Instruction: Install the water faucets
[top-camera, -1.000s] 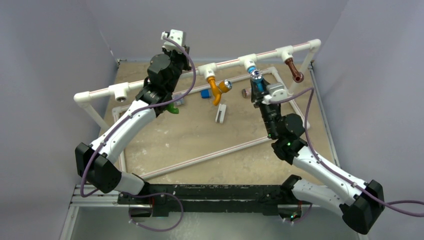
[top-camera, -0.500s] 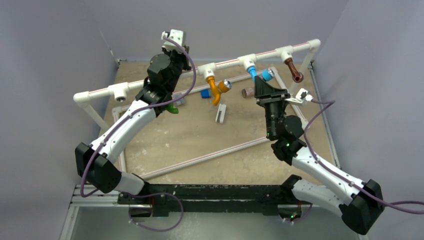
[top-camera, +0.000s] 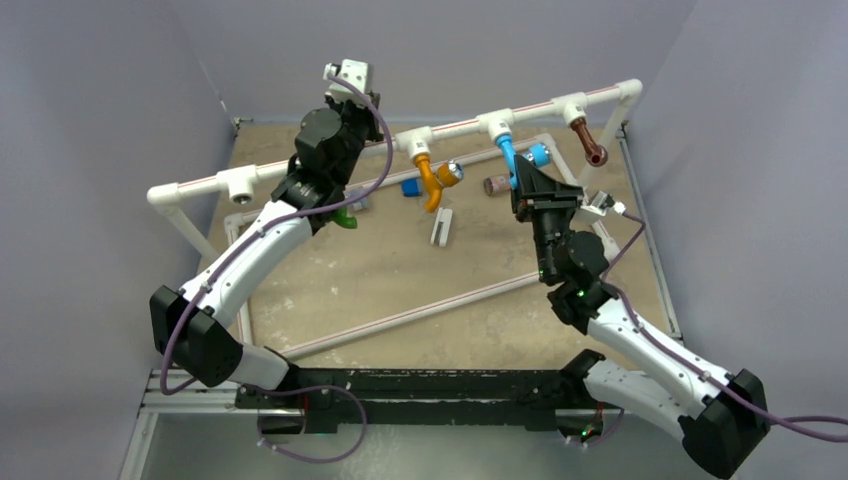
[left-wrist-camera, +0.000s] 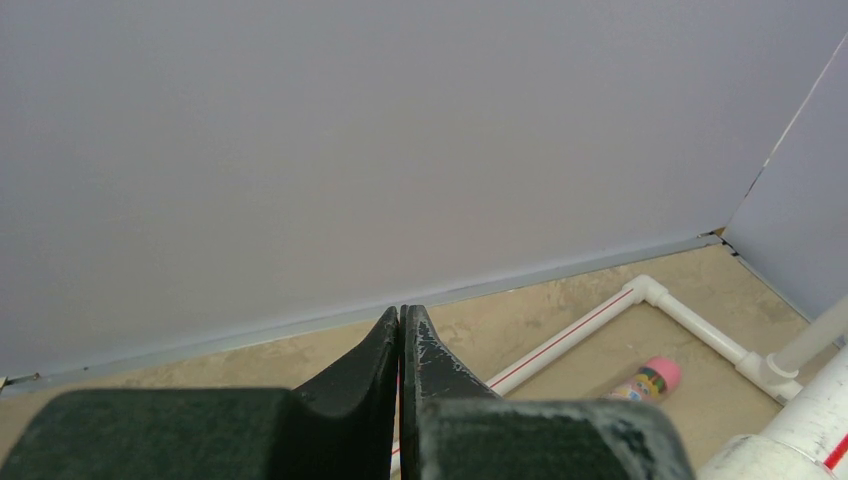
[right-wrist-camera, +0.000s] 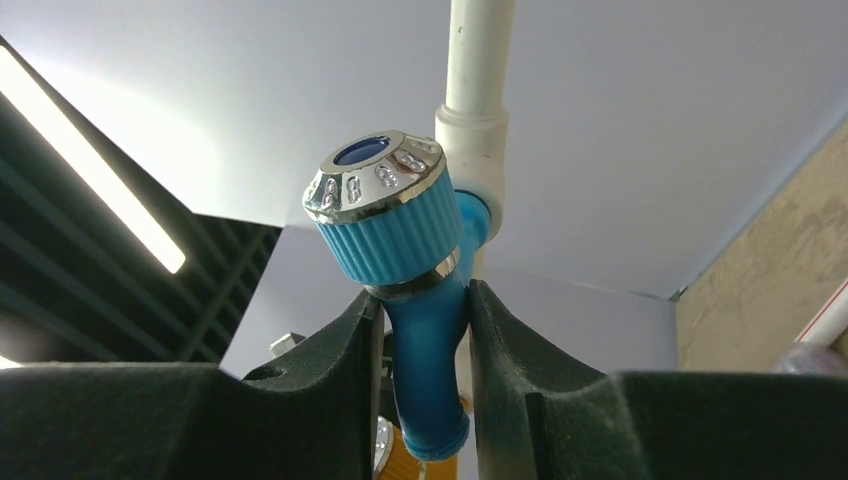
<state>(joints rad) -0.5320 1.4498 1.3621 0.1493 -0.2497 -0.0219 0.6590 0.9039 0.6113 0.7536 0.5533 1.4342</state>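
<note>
Right wrist, right claw tight around blue faucet

Four faucets, blue faucet, orange faucet, brown faucet, green faucet, one blue cube, one pink-capped cylinder

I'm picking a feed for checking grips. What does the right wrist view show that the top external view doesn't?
Only the right wrist: the right end effector closed on the neck of the blue faucet, below its silver-rimmed knob. Only the top external: the brown faucet hanging from the pipe, and the green faucet by the left arm. Both: the blue faucet at its white pipe fitting.
</note>
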